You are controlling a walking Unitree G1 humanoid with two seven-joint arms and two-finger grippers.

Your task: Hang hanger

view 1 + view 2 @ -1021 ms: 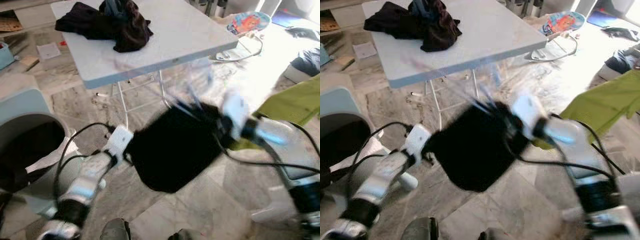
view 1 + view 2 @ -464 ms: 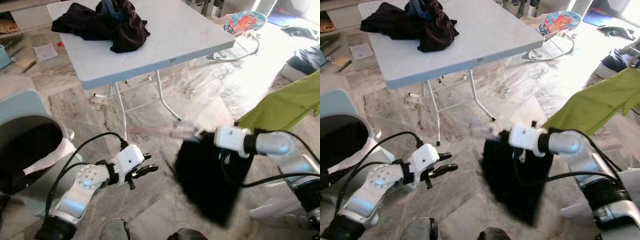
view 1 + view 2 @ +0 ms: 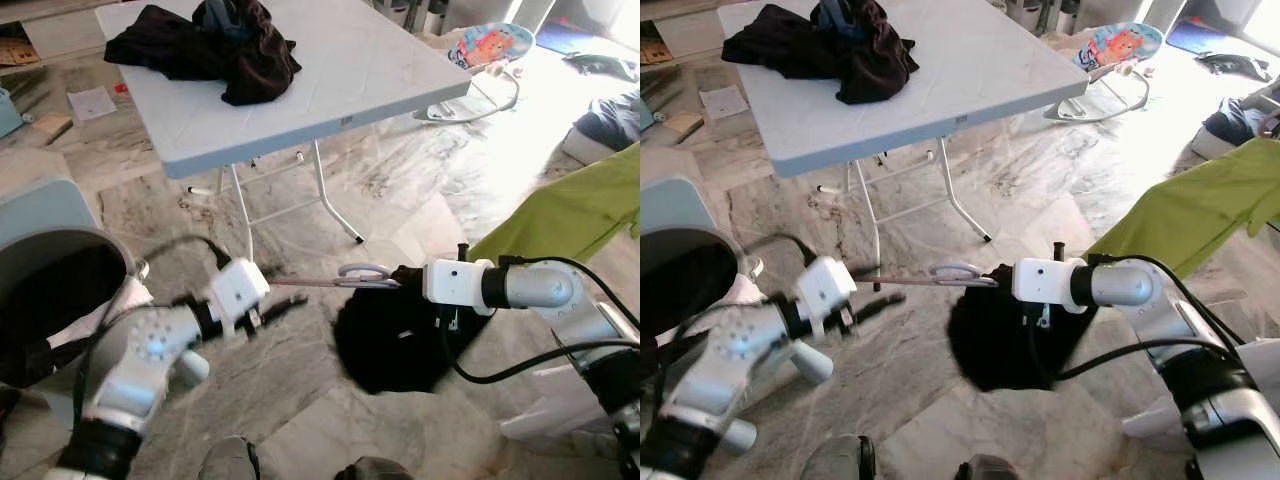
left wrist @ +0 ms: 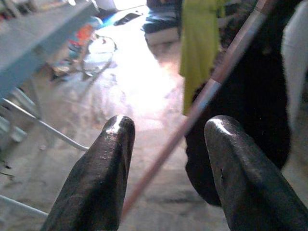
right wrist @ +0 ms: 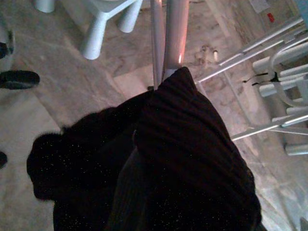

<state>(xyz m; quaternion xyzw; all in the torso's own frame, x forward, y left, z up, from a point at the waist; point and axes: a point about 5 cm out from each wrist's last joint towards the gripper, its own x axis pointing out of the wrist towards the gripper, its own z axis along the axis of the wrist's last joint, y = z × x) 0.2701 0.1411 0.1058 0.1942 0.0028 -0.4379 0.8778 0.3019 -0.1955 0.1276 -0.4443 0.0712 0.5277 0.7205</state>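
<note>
Right gripper (image 3: 408, 280) clamped on a pink hanger (image 3: 340, 279) draped with a black garment (image 3: 395, 335), held level above the marble floor (image 3: 400, 190), in front of the folding table (image 3: 330, 70). Left gripper (image 4: 166, 144) spread wide around the hanger's far tip, fingers (image 4: 103, 168) apart from it. Dark clothes (image 3: 210, 45) heaped on the table.

Both silver arms reach inward toward each other, the left gripper (image 4: 166, 159) with its jaws spread apart, the right gripper (image 3: 408, 277) level at the end of its bent arm, its fingers hidden.
</note>
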